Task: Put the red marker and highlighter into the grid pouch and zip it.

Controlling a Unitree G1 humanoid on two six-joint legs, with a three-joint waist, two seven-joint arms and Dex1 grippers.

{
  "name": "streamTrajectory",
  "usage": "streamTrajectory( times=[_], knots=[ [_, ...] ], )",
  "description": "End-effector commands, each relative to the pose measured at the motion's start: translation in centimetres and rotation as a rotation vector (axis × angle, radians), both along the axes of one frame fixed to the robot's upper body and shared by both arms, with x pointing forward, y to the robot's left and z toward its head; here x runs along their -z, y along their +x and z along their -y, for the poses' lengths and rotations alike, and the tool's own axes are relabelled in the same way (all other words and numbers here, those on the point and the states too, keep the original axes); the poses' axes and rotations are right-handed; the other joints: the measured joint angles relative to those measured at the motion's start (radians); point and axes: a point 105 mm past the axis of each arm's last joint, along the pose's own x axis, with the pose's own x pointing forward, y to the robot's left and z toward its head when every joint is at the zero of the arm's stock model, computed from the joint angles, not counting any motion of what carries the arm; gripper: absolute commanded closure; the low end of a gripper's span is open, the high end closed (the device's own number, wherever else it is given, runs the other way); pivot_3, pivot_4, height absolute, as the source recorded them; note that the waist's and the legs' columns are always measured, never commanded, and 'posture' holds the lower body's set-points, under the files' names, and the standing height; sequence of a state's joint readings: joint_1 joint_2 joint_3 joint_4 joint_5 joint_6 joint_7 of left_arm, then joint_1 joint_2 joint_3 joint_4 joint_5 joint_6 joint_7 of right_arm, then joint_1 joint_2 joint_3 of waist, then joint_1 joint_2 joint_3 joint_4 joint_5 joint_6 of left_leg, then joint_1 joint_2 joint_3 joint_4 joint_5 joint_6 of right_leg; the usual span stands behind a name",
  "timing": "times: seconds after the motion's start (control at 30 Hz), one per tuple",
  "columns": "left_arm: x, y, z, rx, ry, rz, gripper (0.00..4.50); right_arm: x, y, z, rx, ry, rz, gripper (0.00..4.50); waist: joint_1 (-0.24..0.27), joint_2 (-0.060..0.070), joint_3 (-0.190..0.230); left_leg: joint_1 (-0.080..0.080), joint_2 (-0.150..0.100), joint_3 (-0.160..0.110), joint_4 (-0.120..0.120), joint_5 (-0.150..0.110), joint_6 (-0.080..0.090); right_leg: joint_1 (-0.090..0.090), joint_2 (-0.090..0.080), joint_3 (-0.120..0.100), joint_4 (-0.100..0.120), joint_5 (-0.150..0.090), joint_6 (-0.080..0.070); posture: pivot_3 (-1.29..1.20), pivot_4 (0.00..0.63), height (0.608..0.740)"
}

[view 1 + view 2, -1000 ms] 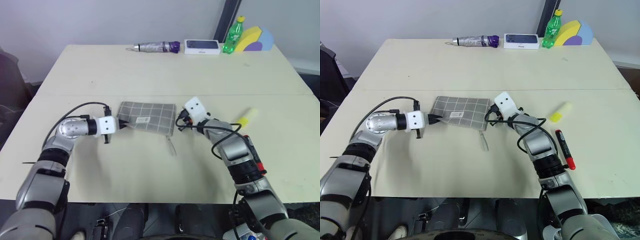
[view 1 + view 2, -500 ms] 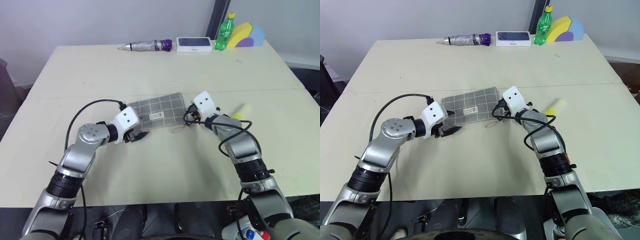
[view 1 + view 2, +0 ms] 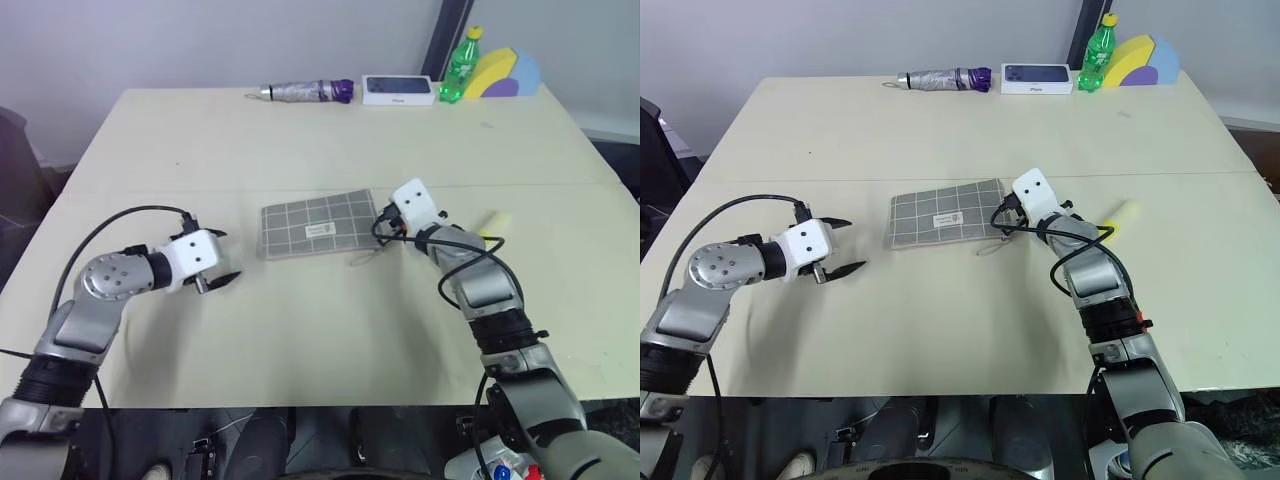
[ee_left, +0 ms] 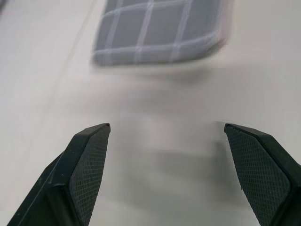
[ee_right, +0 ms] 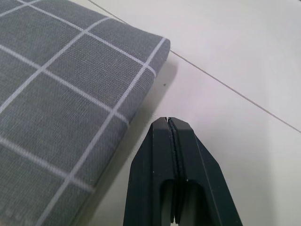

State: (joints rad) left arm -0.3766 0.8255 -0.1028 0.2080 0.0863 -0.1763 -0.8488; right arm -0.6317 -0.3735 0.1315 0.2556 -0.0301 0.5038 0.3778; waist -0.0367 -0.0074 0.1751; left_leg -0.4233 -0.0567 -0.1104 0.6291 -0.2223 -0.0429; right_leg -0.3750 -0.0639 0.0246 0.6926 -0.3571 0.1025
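Grey white-gridded fabric pouch [image 3: 945, 215] flat at table centre; stubby yellow highlighter [image 3: 1118, 215] at three o'clock, unpacked. Left gripper [image 3: 840, 245] agape, empty; right gripper [image 5: 172, 141] pinched closed, empty.

You are looking at a plain office or lab-like test room: a broad cream table [image 3: 300, 130] against a bare pale wall [image 3: 200, 40]. Along its far edge lie everyday props: a folded umbrella [image 3: 305, 92], a boxed phone [image 3: 400, 90], a green bottle [image 3: 463, 65] and a yellow-and-purple wedge [image 3: 505, 75].
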Motion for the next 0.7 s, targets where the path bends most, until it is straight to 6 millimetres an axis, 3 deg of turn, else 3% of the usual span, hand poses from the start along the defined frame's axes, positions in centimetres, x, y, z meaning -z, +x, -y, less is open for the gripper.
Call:
streamTrajectory(
  times=[0.03, 0.17, 0.37, 0.6, 0.7],
  knots=[
    [-0.4, 1.1, 0.1, 0.074, 0.065, 0.092, 0.4, -1.5, 1.2, 0.5, 0.037, 0.013, 0.056, 4.5, -0.001, 0.0, 0.0, 0.0, 0.0, 0.0, 0.0, 0.0, 0.0, 0.0, 0.0, 0.0, 0.0, 0.0, 0.0, 0.0, 0.15, 0.74],
    [0.0, 2.9, 1.8, 0.17, 0.116, 0.192, 0.4, -1.1, 2.4, 0.9, 0.057, 0.007, 0.037, 4.5, -0.002, 0.0, 0.0, 0.0, 0.0, 0.0, 0.0, 0.0, 0.0, 0.0, 0.0, 0.0, 0.001, 0.0, 0.0, 0.0, 0.15, 0.74],
    [0.7, 3.2, 4.4, 0.338, 0.148, 0.261, 0.4, -0.2, 3.3, 0.1, -0.006, -0.027, -0.014, 4.5, -0.009, 0.0, 0.0, 0.0, -0.001, 0.001, 0.001, 0.0, 0.0, -0.002, 0.0, 0.0, 0.004, 0.0, 0.0, 0.0, 0.15, 0.74],
    [1.5, 2.6, 5.4, 0.462, 0.187, 0.264, 0.4, 0.3, 3.2, -2.5, -0.141, -0.031, -0.044, 4.5, -0.014, 0.0, -0.001, 0.001, -0.001, 0.001, 0.001, 0.0, 0.0, -0.002, 0.0, 0.001, 0.006, 0.0, 0.0, 0.0, 0.15, 0.74],
    [1.2, 2.7, 5.6, 0.475, 0.184, 0.288, 0.4, 0.1, 2.5, -4.6, -0.248, -0.022, -0.037, 4.5, -0.019, 0.0, -0.001, 0.001, -0.001, 0.001, 0.001, 0.0, 0.0, -0.002, 0.0, 0.001, 0.006, 0.0, 0.0, 0.0, 0.15, 0.74]
  ],
)
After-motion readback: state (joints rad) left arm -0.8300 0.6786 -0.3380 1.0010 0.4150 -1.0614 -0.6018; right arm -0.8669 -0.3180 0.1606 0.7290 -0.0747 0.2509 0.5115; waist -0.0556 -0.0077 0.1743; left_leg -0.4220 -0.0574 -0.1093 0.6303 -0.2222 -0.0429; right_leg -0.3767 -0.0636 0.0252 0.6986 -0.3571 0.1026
